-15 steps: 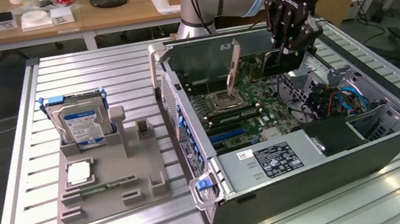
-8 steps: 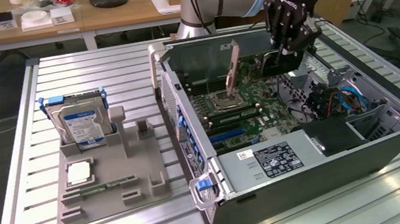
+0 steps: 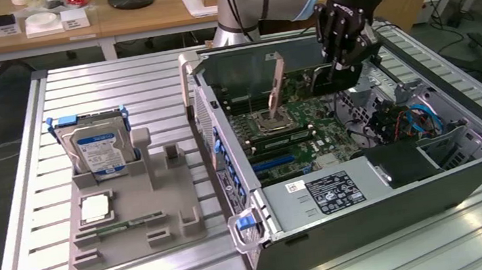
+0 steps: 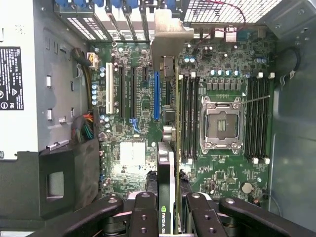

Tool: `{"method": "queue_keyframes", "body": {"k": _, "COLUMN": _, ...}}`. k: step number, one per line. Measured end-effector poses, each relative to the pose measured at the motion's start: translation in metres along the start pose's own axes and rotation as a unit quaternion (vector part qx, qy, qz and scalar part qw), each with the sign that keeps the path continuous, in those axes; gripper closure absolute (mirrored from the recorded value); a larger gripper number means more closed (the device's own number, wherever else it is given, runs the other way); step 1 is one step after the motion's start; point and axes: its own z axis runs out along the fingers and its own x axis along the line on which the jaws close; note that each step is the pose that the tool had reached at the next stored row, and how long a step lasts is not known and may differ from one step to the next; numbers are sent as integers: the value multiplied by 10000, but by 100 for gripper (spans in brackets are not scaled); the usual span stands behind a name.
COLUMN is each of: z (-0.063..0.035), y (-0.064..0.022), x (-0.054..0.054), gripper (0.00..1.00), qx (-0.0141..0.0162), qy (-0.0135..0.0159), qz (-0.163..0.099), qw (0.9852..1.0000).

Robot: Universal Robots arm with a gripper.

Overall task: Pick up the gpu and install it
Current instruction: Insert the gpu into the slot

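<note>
K: Black pincer [image 3: 343,55]. How does it stand?
M: Jaws partly closed and clamped on the gpu [image 3: 330,82]. In the wrist view there is one finger [image 4: 143,215] on each flat face, with the card seen edge-on between them.
K: Where on the card is the grip?
M: At the end away from the metal bracket [image 3: 277,83].
K: Location of the gpu?
M: In the air, within the open side of the computer case [image 3: 396,219], above the green motherboard [image 3: 314,133]. It is held on edge, long side roughly level, clear of the board.
K: Alignment?
M: The wrist view puts the card's edge between the blue slot [image 4: 156,96] and the nearest bank of memory slots [image 4: 188,118]. Whether it is directly over a slot: cannot tell.
K: Rest of the bench?
M: Grey holder [image 3: 133,219] on the slatted metal table [image 3: 107,82], toward the exterior view's left of the case and well apart from the pincer. A hard drive [image 3: 97,148] stands upright in it, and a green memory stick [image 3: 122,225] lies flat in it. The CPU socket [image 3: 273,121] sits on the board near the bracket end.
</note>
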Motion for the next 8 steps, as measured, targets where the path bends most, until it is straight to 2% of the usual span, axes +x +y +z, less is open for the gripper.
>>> {"method": "queue_keyframes", "body": {"k": 8, "z": 54, "y": 56, "x": 20, "gripper": 73, "qx": 0, "qy": 0, "qz": 0, "qw": 10000}}
